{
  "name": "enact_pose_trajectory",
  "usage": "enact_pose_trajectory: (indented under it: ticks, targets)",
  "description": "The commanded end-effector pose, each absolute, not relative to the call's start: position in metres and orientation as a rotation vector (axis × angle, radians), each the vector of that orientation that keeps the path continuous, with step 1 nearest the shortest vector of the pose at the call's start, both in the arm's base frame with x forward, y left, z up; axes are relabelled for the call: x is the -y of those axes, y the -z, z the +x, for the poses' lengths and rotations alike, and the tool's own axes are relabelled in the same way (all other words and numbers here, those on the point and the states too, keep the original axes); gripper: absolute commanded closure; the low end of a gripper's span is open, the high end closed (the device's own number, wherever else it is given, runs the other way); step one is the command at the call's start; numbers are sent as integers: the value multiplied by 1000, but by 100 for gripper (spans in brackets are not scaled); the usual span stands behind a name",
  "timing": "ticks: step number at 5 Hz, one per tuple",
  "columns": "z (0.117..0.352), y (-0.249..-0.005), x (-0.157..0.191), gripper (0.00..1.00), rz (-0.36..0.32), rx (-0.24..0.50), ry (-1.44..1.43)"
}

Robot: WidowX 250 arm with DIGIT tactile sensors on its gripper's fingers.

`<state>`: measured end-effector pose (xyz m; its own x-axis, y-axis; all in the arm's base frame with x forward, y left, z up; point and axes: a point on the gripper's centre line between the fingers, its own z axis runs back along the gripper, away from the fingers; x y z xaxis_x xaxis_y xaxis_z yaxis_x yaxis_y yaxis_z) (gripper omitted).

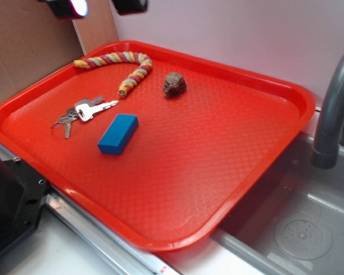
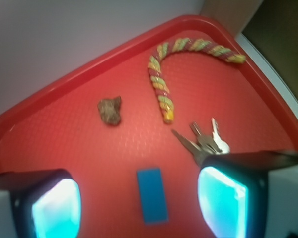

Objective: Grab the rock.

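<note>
The rock (image 1: 175,83) is a small lumpy brown-grey stone lying on the red tray (image 1: 218,149) toward its far side; in the wrist view the rock (image 2: 111,110) sits left of centre. My gripper (image 1: 97,6) hangs high above the tray's middle left, only its fingertips showing at the top edge of the exterior view. Seen from the wrist, the gripper (image 2: 139,208) is open, its glowing pads (image 2: 57,210) wide apart with nothing between them. It is well above the tray and apart from the rock.
A blue block (image 1: 118,133) lies near the tray's middle left, a bunch of keys (image 1: 83,111) beside it, and a curved striped rope toy (image 1: 121,64) at the far left. A grey sink with a faucet (image 1: 332,109) sits to the right. Cardboard stands behind left.
</note>
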<state>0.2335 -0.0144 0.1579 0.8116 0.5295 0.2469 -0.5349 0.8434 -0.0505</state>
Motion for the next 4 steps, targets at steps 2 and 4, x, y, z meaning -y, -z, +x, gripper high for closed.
enact_pose_trajectory:
  ticks: [2, 4]
  targets:
    - [299, -97, 25, 0, 136, 330, -505]
    - [321, -55, 12, 0, 188, 249, -481]
